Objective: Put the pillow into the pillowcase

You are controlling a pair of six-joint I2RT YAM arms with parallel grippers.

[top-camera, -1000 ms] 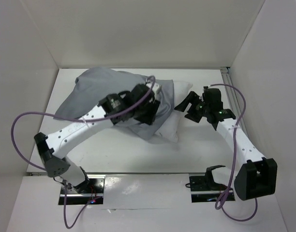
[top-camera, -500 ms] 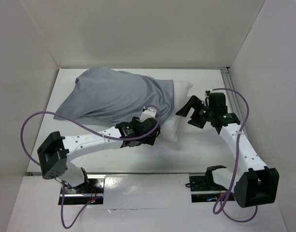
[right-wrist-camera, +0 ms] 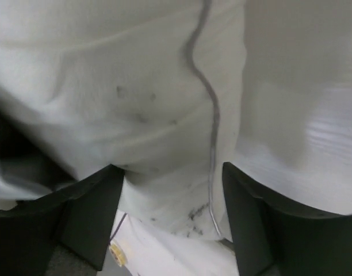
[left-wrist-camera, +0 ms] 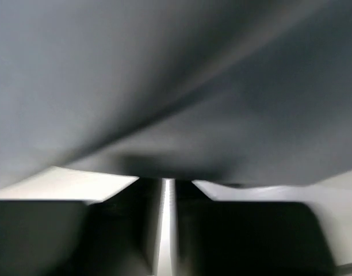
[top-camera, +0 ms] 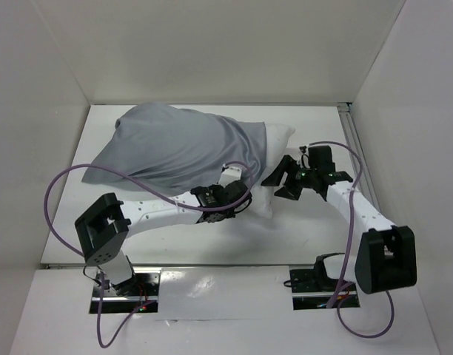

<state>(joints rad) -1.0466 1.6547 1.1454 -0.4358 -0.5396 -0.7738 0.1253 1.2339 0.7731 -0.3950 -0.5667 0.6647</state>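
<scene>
Pillowcase (top-camera: pixel 175 148) lies on the bench (top-camera: pixel 323 229), most of the pillow (top-camera: pixel 280 139) inside, white end poking out right. Left gripper (top-camera: pixel 237 201) has dropped to the sack's near hem; grasping or not, I cannot tell. Right gripper (top-camera: pixel 279 185), jaws spread, has moved against that end: last stuffing, I'd say.

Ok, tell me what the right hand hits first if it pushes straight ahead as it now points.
The pillow: its bare white end fills the view just ahead of the right hand, whose jaws stand open. Contact looks very near, though depth is unclear.
</scene>
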